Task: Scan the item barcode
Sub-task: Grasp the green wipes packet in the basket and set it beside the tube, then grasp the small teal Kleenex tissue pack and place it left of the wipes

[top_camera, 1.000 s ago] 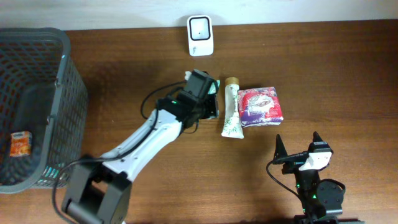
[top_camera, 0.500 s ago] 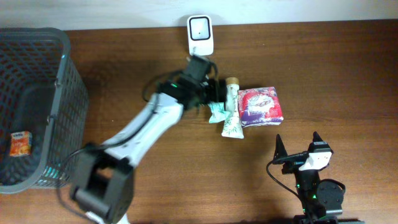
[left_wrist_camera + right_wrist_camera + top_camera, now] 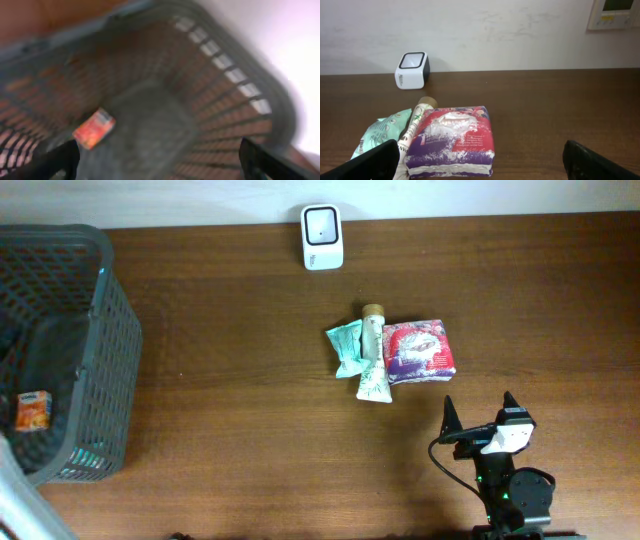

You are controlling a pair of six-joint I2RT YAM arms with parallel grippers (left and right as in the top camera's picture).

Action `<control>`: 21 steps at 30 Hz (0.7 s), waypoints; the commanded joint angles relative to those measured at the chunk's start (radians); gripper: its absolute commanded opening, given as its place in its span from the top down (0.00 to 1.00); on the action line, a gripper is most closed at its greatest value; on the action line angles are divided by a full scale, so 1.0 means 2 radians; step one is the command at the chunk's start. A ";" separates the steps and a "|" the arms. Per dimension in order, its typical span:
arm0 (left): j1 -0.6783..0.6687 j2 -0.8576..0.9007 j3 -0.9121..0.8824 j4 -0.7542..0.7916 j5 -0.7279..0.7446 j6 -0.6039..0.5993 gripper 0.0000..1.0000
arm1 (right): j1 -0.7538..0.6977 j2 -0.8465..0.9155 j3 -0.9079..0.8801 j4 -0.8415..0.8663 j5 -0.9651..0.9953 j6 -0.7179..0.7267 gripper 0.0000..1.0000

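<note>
No legible text anywhere. Print on the red-purple pack (image 3: 452, 135) and tube (image 3: 412, 125) is too small; the scanner (image 3: 411, 70) side maybe carries a logo, unreadable.

Black right arm (image 3: 512, 488), white wrist block (image 3: 506, 437), looping black cable (image 3: 438, 450), green lights (image 3: 503, 496), dark two-pronged tool (image 3: 478, 407)

one scanner (image 3: 322, 237), one basket (image 3: 112, 310), one tube (image 3: 373, 355), three packets (image 3: 420, 350)
</note>
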 commanded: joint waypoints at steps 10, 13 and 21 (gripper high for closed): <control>-0.019 0.218 -0.006 -0.173 -0.121 -0.138 0.01 | 0.003 -0.003 -0.003 -0.002 -0.001 0.002 0.01; -0.021 0.218 -0.049 -0.157 -0.113 -0.145 0.01 | 0.003 -0.003 -0.003 -0.002 -0.001 0.002 0.01; -0.021 0.219 -0.191 -0.040 -0.139 -0.154 0.01 | 0.003 -0.003 -0.003 -0.002 -0.001 0.002 0.01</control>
